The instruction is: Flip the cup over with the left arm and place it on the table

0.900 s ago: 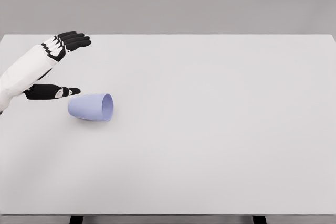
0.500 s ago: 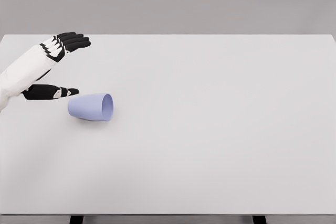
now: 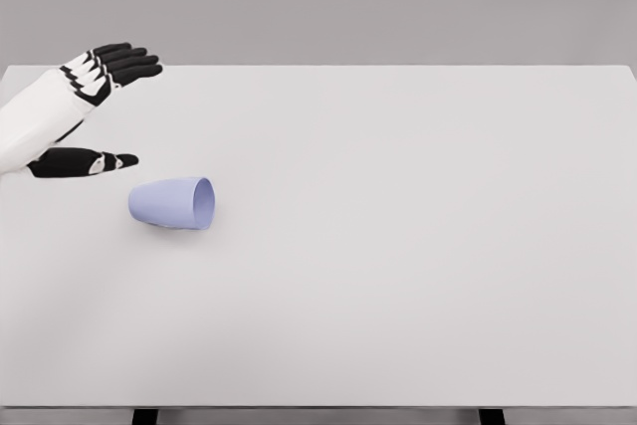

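head view: left hand [image 3: 95, 111] spread open, beside cup [image 3: 173, 203]

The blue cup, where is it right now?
In the head view the cup lies on its side on the left part of the white table, mouth facing right. The open left hand is just up and left of it, not touching.

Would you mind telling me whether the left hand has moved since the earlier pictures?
Yes. The left hand has drifted up and left, away from the cup, which hasn't moved.
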Motion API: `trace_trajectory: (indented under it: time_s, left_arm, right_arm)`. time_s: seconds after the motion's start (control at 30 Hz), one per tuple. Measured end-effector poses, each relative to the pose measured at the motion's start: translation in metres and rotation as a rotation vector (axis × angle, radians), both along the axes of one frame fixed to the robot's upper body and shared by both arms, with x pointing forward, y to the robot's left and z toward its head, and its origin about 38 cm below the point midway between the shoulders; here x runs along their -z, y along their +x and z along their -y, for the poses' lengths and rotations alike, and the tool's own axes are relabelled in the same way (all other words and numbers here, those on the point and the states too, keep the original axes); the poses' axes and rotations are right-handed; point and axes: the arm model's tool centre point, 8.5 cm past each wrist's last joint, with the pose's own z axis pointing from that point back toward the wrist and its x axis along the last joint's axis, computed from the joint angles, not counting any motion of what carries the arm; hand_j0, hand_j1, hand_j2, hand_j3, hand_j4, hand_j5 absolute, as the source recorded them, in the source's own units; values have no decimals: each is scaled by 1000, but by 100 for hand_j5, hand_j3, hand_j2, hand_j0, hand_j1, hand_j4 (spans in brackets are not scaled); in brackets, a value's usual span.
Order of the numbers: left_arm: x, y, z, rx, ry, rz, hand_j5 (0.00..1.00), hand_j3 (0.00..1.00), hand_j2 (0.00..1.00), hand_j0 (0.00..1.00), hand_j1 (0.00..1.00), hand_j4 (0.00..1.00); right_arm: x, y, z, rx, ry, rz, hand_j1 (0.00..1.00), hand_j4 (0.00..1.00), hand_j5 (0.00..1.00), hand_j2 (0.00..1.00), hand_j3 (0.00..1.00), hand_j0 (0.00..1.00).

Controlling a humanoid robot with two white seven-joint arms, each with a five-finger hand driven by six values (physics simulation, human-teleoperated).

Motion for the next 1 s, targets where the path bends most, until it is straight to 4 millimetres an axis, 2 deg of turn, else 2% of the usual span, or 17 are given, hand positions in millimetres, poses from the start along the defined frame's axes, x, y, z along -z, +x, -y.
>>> trace_trajectory:
  time_s: [0.23,0.47,0.6,0.77,1.0]
  left_arm:
    - [-2,1,-1,-6,-9,6,100,100,100,100,100,100]
    - [27,-18,-8,1,53,-105,100,100,100,100,100,100]
    - [27,-23,-16,6,92,-142,100,100,100,100,100,100]
    - [30,-29,-24,27,48,-271,100,100,100,100,100,100]
    - [39,-33,-24,34,-63,-380,100,100,100,100,100,100]
  right_arm:
    - [0,0,0,0,0,0,100,100,100,100,100,100]
    - [0,0,0,0,0,0,100,100,100,100,100,100]
    - [0,0,0,0,0,0,100,100,100,100,100,100]
    - [0,0,0,0,0,0,100,100,100,100,100,100]
    - [0,0,0,0,0,0,100,100,100,100,100,100]
